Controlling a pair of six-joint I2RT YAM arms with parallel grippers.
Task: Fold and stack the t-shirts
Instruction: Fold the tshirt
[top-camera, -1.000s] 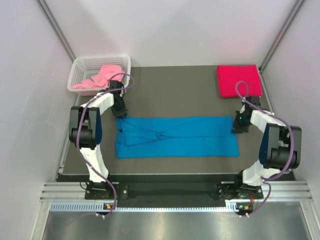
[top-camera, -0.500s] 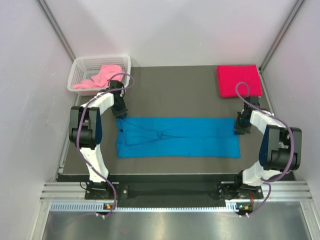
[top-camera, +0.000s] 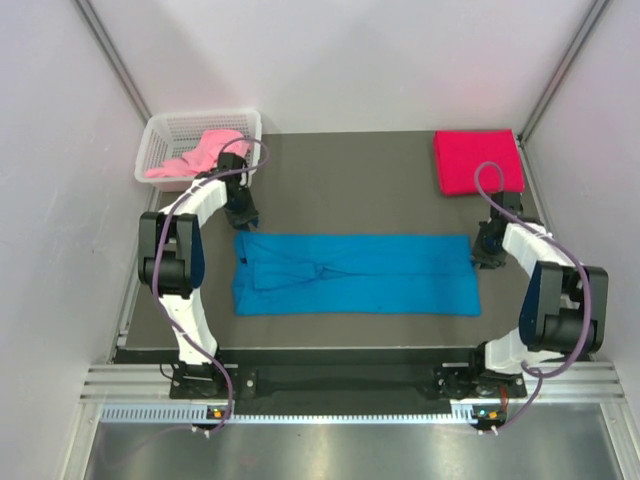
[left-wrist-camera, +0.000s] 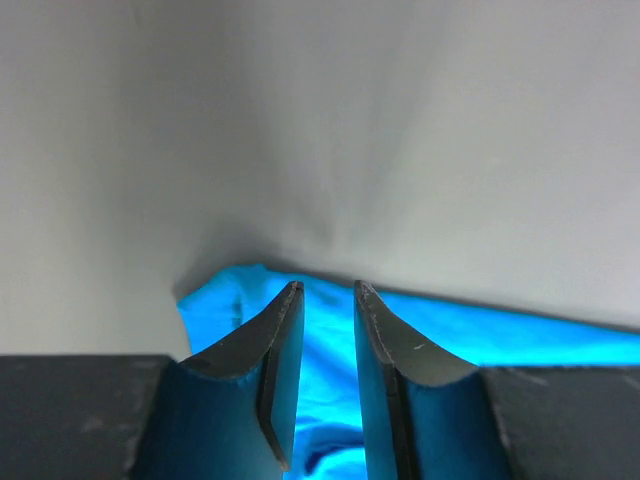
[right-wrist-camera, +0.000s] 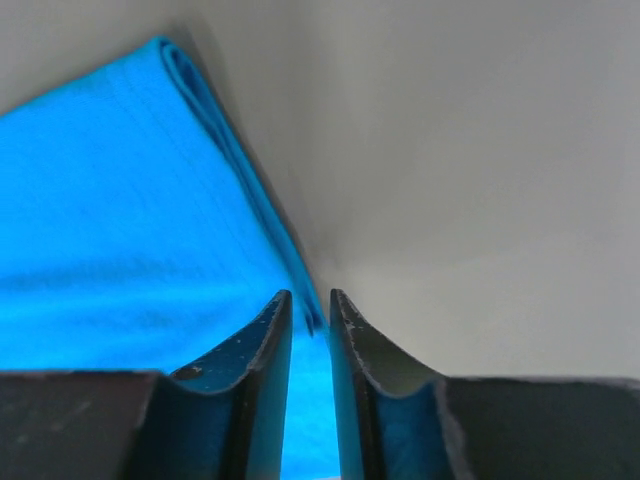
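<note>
**Cloth band laid across mid-surface, an end effector at each far corner**

Blue t-shirt (top-camera: 355, 273): folded lengthwise into a long flat band. It runs left to right across the middle of the surface (top-camera: 350, 180), nearer the front edge than the back. Some bunching and creases show left of centre.

Red t-shirt (top-camera: 477, 161): a neat folded square at the far right corner.

Pink t-shirt (top-camera: 205, 152): heaped unfolded in the basket (top-camera: 200, 115) at the far left corner.

Left end effector (top-camera: 243, 215): sits at the band's far left corner. Jaws are parted by a modest gap with blue cloth visible beyond them, and nothing appears to be clamped.

Right end effector (top-camera: 487, 252): sits just beside the band's far right corner. Jaws are a narrow slit apart. The doubled edge of the cloth runs up to the tips, but no grip on it shows.

Handling, as a judgement:
- The fabric is light, limp and thin, with no stiffness to hold a shape.
- It drapes and drags, and the layers can slide over one another.
- It is not fragile.

Best holds look to be the two corners of one short end, pinching all layers together at the doubled edge. That way the band would lift as one sheet for the crosswise fold. A shallow pinch risks catching the top layer only and undoing the fold beneath. The bunched middle may need smoothing.
</note>
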